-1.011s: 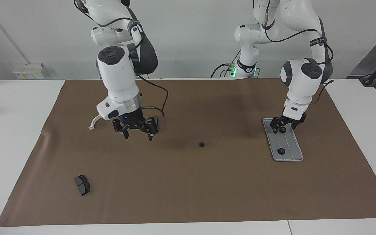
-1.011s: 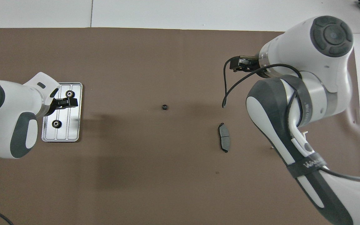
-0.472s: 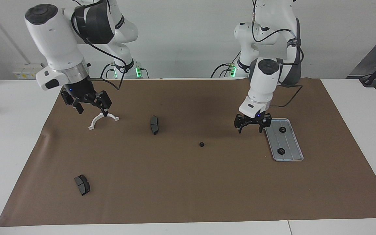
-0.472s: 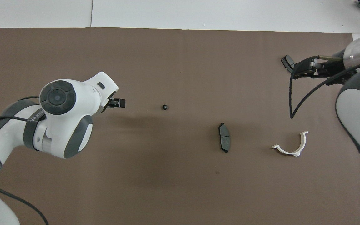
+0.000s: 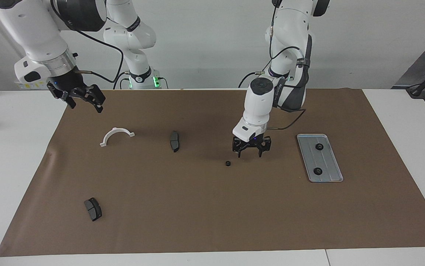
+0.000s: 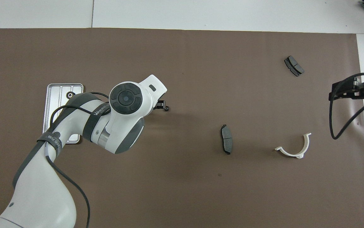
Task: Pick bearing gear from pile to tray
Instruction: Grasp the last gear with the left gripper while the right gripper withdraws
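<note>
Both arms have moved since a second ago: the right gripper [image 5: 85, 103] has left the mat's middle and lifted over the mat edge at its own end, fingers spread, holding nothing. Below sits the bracket [image 5: 116, 135], a pad [image 5: 174, 140] toward the middle, another pad [image 5: 93, 209] farthest from the robots. The loose gear [image 5: 228, 163] lies mid-mat. The left gripper [image 5: 249, 152] has left the tray [image 5: 327, 176] and hangs just beside that gear, fingers apart, empty. Two gears [image 5: 319, 146] are in the tray.
</note>
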You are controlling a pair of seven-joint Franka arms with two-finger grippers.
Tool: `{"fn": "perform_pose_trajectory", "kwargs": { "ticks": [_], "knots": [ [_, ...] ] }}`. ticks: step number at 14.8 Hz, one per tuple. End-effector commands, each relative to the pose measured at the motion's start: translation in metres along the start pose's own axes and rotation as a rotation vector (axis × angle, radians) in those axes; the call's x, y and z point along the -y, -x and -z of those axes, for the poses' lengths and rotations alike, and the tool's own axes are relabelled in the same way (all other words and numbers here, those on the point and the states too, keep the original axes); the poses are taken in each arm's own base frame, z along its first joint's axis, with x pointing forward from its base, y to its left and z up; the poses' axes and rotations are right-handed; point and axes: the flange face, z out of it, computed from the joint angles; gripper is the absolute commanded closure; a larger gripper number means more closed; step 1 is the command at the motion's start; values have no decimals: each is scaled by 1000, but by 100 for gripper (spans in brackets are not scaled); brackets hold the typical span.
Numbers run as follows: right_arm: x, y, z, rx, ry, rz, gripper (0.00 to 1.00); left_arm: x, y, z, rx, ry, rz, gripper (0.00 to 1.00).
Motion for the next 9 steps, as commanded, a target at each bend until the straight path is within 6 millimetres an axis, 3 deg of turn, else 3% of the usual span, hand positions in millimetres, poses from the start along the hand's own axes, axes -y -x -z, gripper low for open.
{"fn": "perform_pose_trajectory", "kwargs": {
  "ticks": [1, 5, 9],
  "knots": [
    [-1, 9, -1, -2, 3, 81, 0, -25, -10, -14, -1, -20, 13, 21],
    [-4, 32, 11, 42, 5, 56, 0, -33, -15, -14, -49, 17, 14, 30],
    [8, 32, 11, 34, 9, 23, 0, -37, -8, -27, -52, 35, 15, 32]
  ]
}}
